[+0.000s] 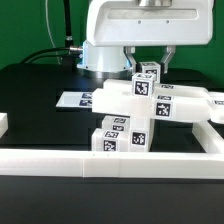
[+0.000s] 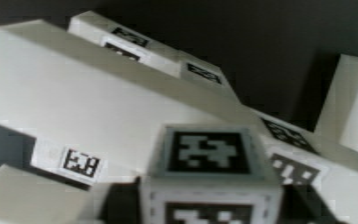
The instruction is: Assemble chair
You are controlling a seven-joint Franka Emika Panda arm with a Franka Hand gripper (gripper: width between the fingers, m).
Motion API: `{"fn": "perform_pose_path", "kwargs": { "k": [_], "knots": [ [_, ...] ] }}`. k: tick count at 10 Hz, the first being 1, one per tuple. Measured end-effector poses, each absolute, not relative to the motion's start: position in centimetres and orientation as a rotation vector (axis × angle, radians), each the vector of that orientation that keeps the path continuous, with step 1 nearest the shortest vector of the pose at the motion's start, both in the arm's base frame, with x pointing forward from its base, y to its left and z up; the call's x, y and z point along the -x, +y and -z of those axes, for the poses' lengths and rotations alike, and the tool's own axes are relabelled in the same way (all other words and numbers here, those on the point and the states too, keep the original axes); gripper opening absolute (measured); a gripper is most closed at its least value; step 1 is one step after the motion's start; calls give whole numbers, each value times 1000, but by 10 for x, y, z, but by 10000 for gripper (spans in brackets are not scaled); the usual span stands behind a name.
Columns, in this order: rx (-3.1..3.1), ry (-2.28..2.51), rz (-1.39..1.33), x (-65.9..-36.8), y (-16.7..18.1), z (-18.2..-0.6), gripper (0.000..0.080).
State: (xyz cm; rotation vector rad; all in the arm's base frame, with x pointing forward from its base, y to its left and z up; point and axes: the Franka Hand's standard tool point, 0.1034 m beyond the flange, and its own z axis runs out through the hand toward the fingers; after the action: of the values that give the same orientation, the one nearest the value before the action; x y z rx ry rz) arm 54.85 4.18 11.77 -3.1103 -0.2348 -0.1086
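White chair [image 1: 135, 112] assembly directly beneath gripper [image 1: 148, 62]; fingers straddle top block, grip uncertain.

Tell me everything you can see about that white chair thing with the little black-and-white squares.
The chair is a part-built cluster of glossy white plastic blocks bearing small square tags. It stands on the black table, just behind the low white border wall. One long block lies across an upright stack. The gripper is directly above its top block; contact is unclear.
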Motion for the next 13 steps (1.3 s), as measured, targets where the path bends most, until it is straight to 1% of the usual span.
{"fn": "perform_pose_path", "kwargs": {
  "k": [4,7,13],
  "knots": [
    [3113,-125,108,-549,42,-118,283],
    [3100,211,103,-549,42,-118,283],
    [2874,1086,79,-549,47,-118,284]
  ]
}}
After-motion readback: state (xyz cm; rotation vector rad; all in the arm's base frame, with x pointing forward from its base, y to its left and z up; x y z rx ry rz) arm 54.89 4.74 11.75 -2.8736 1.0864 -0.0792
